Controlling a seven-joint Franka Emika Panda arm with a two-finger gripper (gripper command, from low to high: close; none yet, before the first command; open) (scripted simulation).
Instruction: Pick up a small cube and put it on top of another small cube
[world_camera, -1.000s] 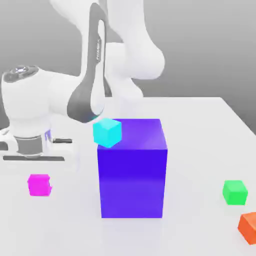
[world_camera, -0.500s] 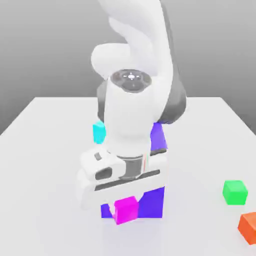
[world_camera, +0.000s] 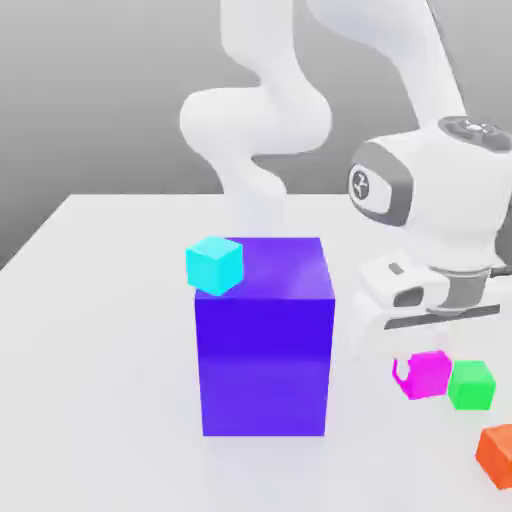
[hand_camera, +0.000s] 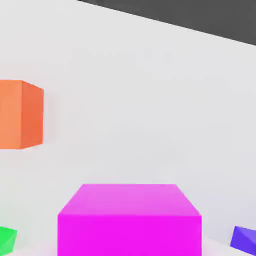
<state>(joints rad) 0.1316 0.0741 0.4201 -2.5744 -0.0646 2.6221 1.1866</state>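
The small cube (world_camera: 432, 378), glossy magenta, hangs under the white hand at the exterior view's right, and my gripper (world_camera: 428, 364) is shut on it. Another small cube (world_camera: 471, 385), bright green, rests on the table just to the exterior view's right of the magenta one. The magenta cube sits slightly higher than it, and I cannot tell whether the two touch. In the hand view the magenta cube (hand_camera: 129, 220) is close in front, with a corner of the green cube (hand_camera: 6, 239) beside it.
A big blue-violet block (world_camera: 264, 335) stands mid-table, with a cyan cube (world_camera: 214, 265) at its upper corner. An orange cube (world_camera: 497, 455) lies near the front right, also seen as the orange cube (hand_camera: 20, 121) in the hand view. The white table (world_camera: 100, 350) spreads out to the left.
The arm swung from the exterior view's left, across the front of the blue-violet block, to the right. It carried the magenta cube along and now holds it beside the green cube.
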